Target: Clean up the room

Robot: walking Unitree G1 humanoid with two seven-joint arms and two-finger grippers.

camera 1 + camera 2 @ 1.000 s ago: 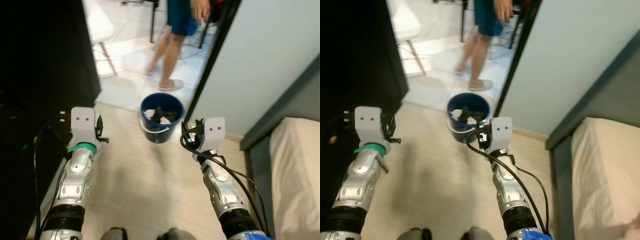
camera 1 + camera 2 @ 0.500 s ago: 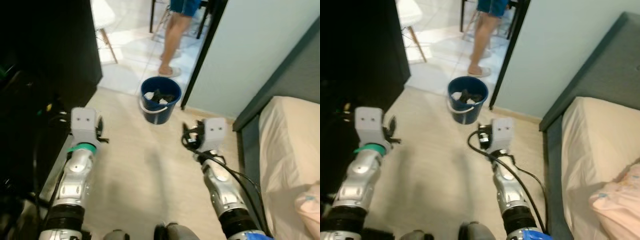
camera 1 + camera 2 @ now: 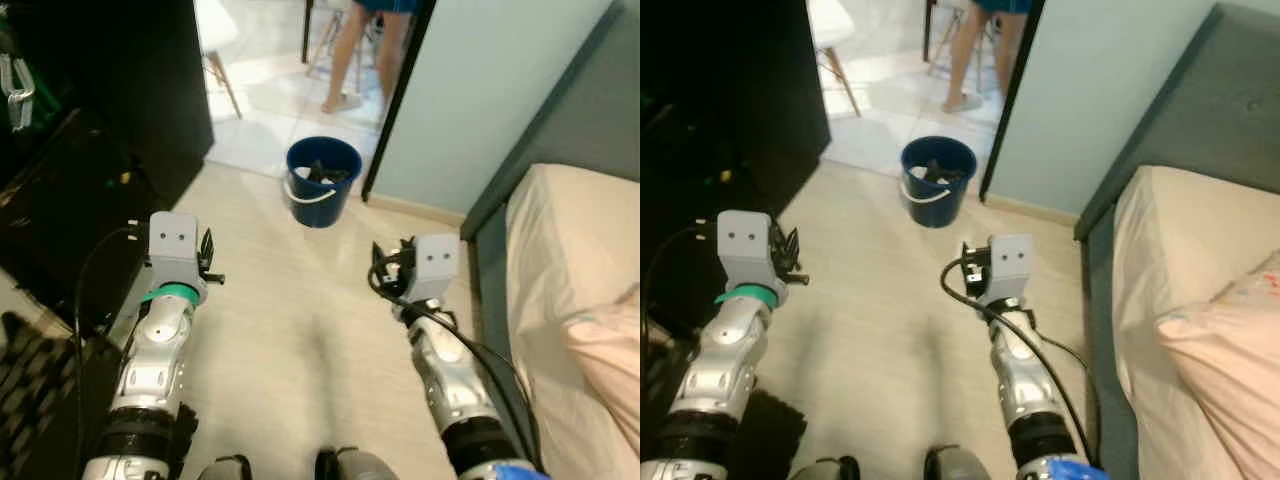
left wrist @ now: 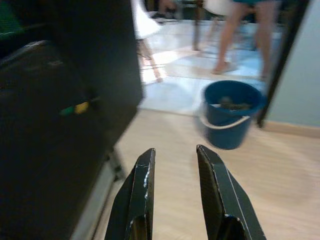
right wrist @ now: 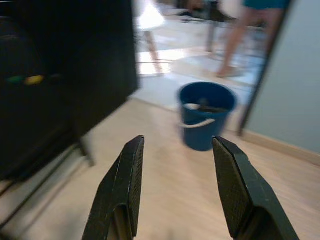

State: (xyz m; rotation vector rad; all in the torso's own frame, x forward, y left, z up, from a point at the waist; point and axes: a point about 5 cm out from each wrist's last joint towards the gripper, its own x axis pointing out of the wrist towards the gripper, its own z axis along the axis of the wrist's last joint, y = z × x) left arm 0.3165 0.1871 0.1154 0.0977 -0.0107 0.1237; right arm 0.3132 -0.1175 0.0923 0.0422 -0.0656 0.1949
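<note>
Place: a home bedroom opening onto a tiled room.
Bed (image 3: 1185,300): grey frame, cream sheet, on the right.
Floor (image 3: 290,300): pale wood planks.
Doorway: white tiles beyond, a chair (image 3: 215,40), a person's legs (image 3: 365,50).
Bucket (image 3: 322,182): blue, beside the door.
Left side: dark cabinet (image 3: 120,90).

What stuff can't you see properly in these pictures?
- Person: cut off above the legs by the head views' top edge.
- Blue bucket: holds dark and white things, too small and blurred to name.
- Dark furniture: too shadowed for detail.
- Pink bedding: cut off by the right edge.
</note>
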